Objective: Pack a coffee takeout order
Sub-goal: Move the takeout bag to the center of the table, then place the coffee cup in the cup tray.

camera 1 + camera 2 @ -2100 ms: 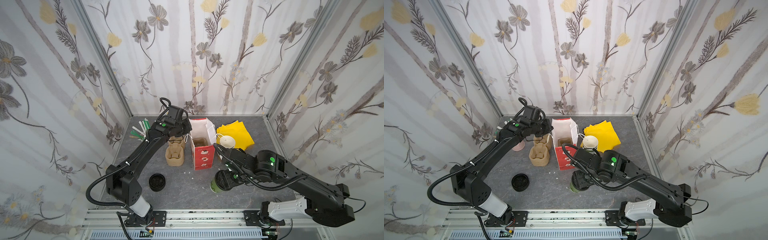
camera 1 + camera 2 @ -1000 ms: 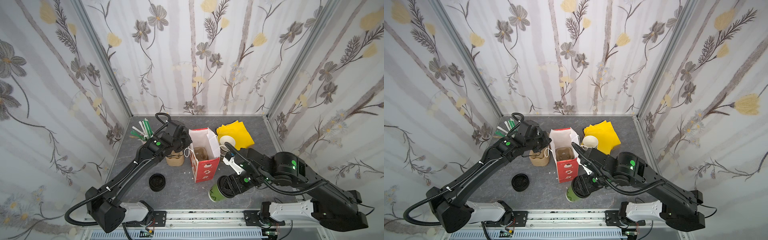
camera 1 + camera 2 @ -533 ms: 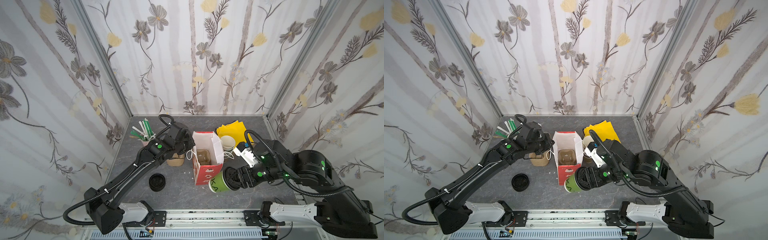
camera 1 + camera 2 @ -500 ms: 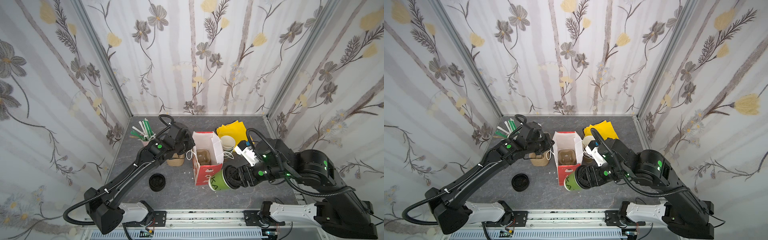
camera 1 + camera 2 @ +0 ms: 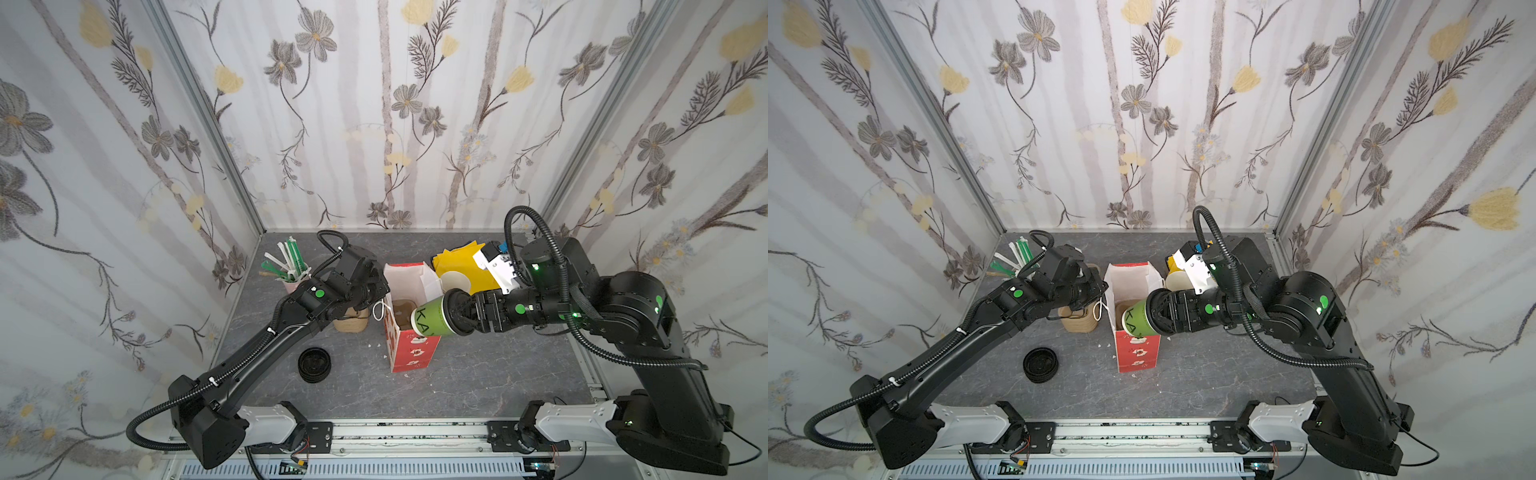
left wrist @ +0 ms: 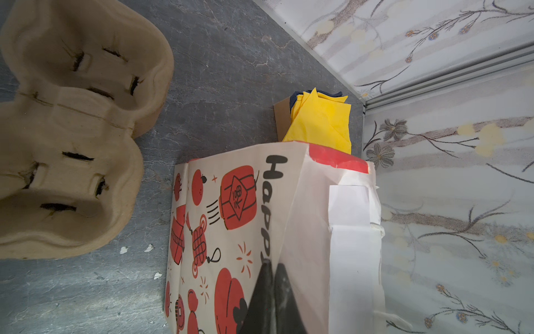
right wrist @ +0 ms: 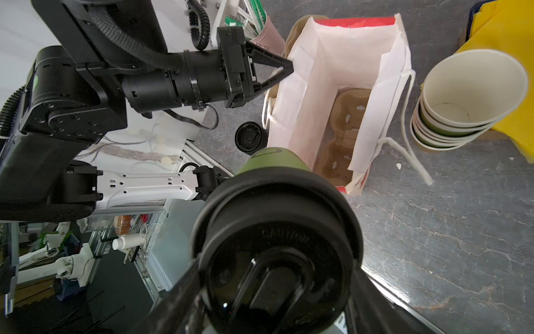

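Tabletop (image 5: 478,374), red bag (image 5: 411,351) w/ carrier (image 7: 346,115) inside, lidded cup (image 5: 430,322) at mouth

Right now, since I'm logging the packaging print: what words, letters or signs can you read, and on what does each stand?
"Happ" - black letters on the side of the red bag; the rest is hidden behind the left pincer.
"KA" - on the green cup; any further letters are turned out of sight.
Raised lettering on the cup's black lid - "CAUTION".
A character in the bag's lantern drawing - too small to read.
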Motion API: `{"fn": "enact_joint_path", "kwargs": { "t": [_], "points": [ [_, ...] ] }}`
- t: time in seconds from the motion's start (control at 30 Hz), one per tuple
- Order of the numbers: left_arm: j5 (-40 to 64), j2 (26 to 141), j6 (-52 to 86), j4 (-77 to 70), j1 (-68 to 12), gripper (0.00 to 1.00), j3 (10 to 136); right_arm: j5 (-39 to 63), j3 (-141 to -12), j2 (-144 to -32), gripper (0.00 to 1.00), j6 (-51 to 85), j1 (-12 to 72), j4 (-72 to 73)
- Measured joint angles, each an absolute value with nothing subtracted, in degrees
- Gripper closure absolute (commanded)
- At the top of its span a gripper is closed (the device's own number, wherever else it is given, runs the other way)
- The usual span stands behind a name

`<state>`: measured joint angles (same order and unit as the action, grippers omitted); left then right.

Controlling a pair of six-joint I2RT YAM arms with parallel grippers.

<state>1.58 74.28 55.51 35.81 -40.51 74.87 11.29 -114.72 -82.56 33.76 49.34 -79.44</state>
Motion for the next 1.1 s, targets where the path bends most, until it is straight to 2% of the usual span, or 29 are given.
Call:
{"fn": "enact_joint_path", "kwargs": {
  "t": [0.17,0.3,0.47,1.1],
  "points": [
    [1.45,74.28,55.51,35.83,-40.51,0.94,74.76,8.80,-119.92,-88.40,0.42,32.14,47.86,-79.35],
    [1.21,74.30,55.51,35.83,-40.51,0.83,74.76,6.11,-122.67,-93.43,0.43,31.86,47.48,-79.07],
    [0.69,74.06,55.48,35.83,-40.49,0.75,74.76,2.72,-122.80,-97.54,0.43,32.12,47.46,-79.15],
    [-0.43,70.32,55.48,35.83,-38.37,0.70,71.77,-1.54,-120.36,-107.20,0.45,34.06,52.42,-79.02]
  ]
}}
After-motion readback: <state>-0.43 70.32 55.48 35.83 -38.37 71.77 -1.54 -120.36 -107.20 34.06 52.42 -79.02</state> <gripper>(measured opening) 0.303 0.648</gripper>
